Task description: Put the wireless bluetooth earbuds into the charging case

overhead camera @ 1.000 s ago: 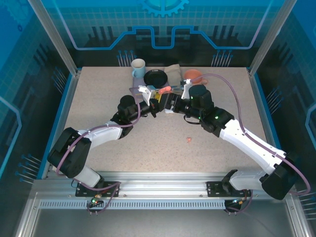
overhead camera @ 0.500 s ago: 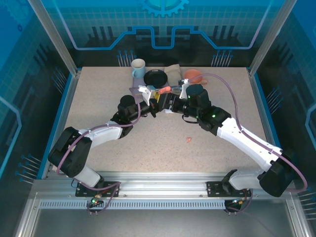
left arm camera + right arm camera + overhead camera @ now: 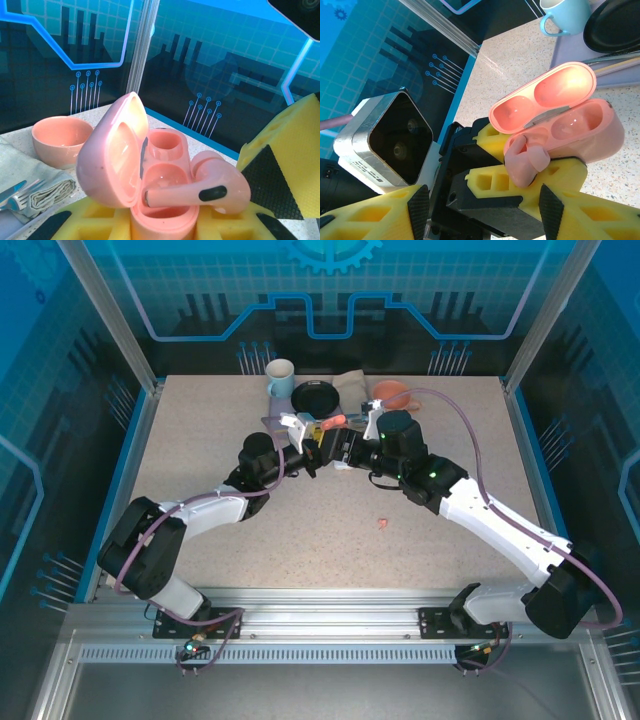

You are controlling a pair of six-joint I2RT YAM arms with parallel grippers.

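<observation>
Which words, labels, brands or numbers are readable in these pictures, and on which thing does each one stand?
No text is readable.
Label strip on the silver camera housing: print too small to read.
Gear emblem on the blue back wall: a sign, no letters.
Pink charging case: no marking visible.

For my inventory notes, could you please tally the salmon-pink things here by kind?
Charging case: 1
Earbuds: 2 (one resting on the open case, one lying loose)
Bowl: 1
Total: 4
</observation>
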